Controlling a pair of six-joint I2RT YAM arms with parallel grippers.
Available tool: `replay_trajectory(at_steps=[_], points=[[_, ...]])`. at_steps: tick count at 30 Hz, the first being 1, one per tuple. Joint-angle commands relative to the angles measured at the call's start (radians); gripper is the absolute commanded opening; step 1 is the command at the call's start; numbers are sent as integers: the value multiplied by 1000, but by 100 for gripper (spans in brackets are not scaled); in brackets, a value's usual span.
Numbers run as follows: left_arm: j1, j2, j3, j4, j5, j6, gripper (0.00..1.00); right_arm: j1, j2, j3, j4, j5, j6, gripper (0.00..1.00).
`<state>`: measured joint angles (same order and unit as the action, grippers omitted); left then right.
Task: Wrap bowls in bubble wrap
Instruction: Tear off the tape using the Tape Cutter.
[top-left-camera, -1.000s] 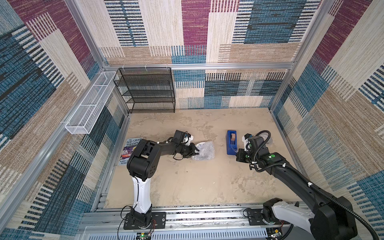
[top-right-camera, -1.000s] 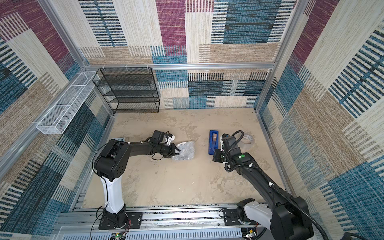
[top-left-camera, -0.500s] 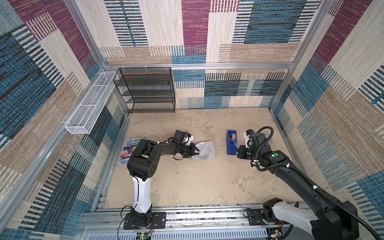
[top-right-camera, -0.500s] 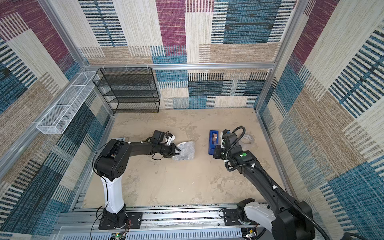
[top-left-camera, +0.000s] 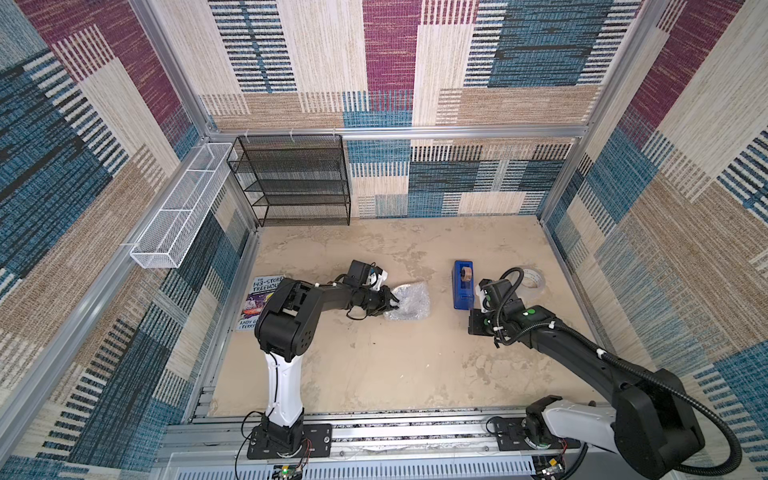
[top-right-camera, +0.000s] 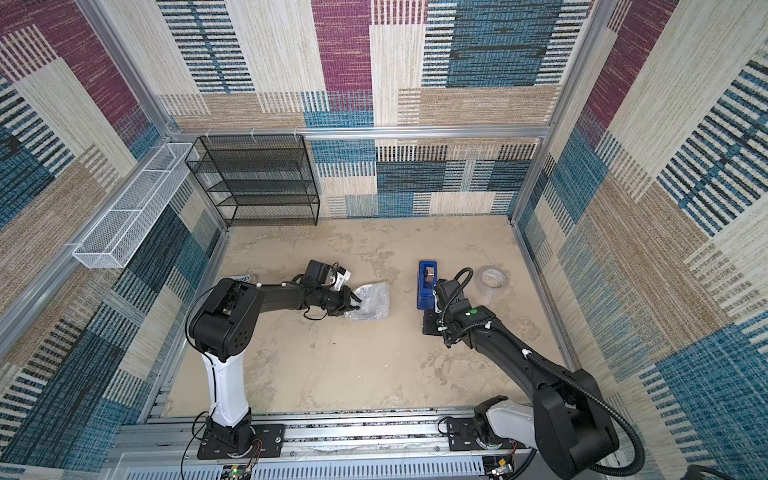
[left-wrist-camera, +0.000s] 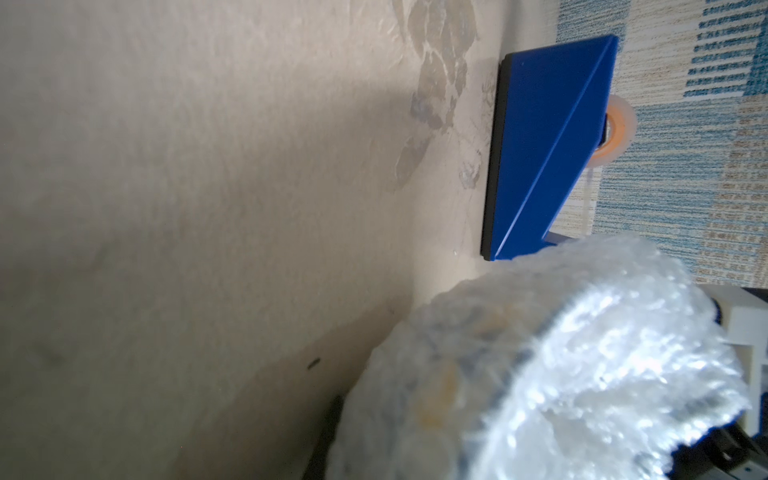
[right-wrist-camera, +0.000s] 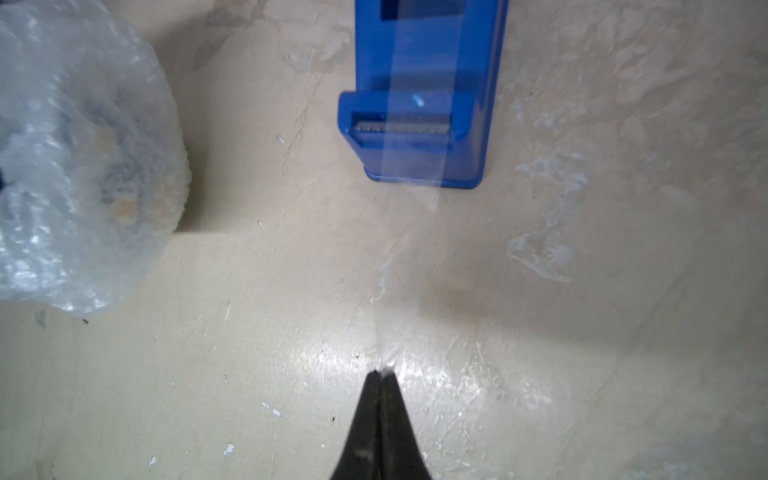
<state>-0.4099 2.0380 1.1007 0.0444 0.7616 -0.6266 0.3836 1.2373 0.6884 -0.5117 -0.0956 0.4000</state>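
While left jaws pinch crinkly bubble wrap (top-left-camera: 411, 301), right jaws clamp glossy clear tape (right-wrist-camera: 405, 228).

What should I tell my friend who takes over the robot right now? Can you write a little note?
Left tool: shut on the clear bubble wrap sheet, which is bunched around the small blue-and-white ceramic bowl on the beige table.
Right tool: shut on a clear tape strip pulled from the blue rectangular plastic tape dispenser, not yet torn off.
Done: bowl covered.
To do: tear the tape free and stick it over the loose wrap.
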Motion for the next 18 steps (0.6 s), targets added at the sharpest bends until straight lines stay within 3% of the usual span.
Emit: replay_trajectory(at_steps=[1, 2, 4, 7, 13, 15, 18], points=[[-3, 18, -9, -115, -117, -5, 0, 21, 31, -8, 41, -45, 11, 20], [-3, 18, -9, -115, -118, -4, 0, 27, 44, -8, 35, -51, 15, 39], [-3, 17, -9, -115, -116, -5, 0, 37, 48, 0, 25, -54, 23, 57], [-3, 15, -9, -117, -116, -3, 0, 40, -13, 0, 37, -86, 40, 71], [-3, 11, -10, -117, -113, -4, 0, 37, -139, 85, -37, -6, 57, 75], [-3, 7, -10, -118, -114, -2, 0, 17, -159, 98, -10, 8, 38, 72], [-2, 4, -11, -118, -114, -2, 0, -81, -146, 20, 156, -109, 11, 63]])
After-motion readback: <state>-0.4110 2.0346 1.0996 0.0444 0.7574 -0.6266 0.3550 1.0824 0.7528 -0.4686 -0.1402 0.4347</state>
